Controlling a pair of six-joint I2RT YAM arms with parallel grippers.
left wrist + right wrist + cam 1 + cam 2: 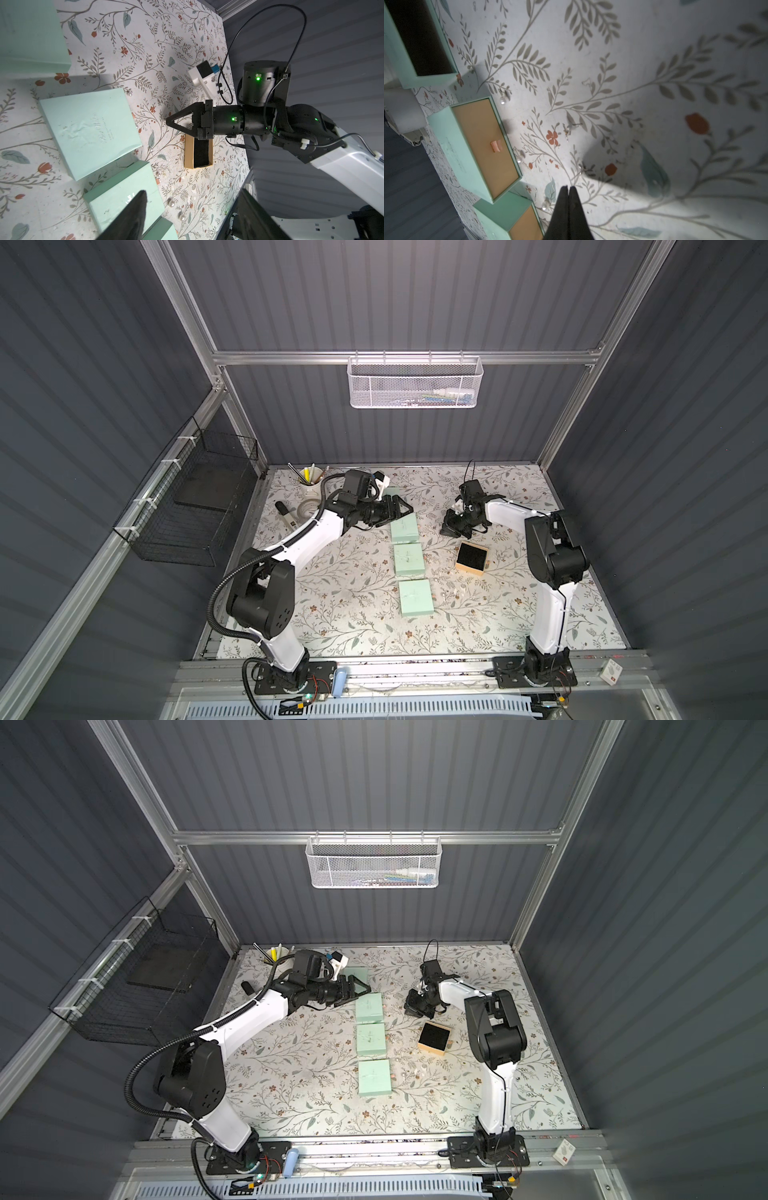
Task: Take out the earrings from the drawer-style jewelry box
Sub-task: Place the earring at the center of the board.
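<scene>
One closed drawer [483, 143] is best drawn straight out by its pink tab [496, 146] while its mint box [450, 145] is steadied by the left tool [402, 514], spread and empty. The right tool [568, 188] is pressed together (nothing pinched). Loose earrings [520, 155] lie on the desk [654, 72] along the drawer fronts, one near its tips.

The mint-green box lid [89, 133] bears embossed script reading "Best Wishes"; the smaller print beneath is illegible.
</scene>
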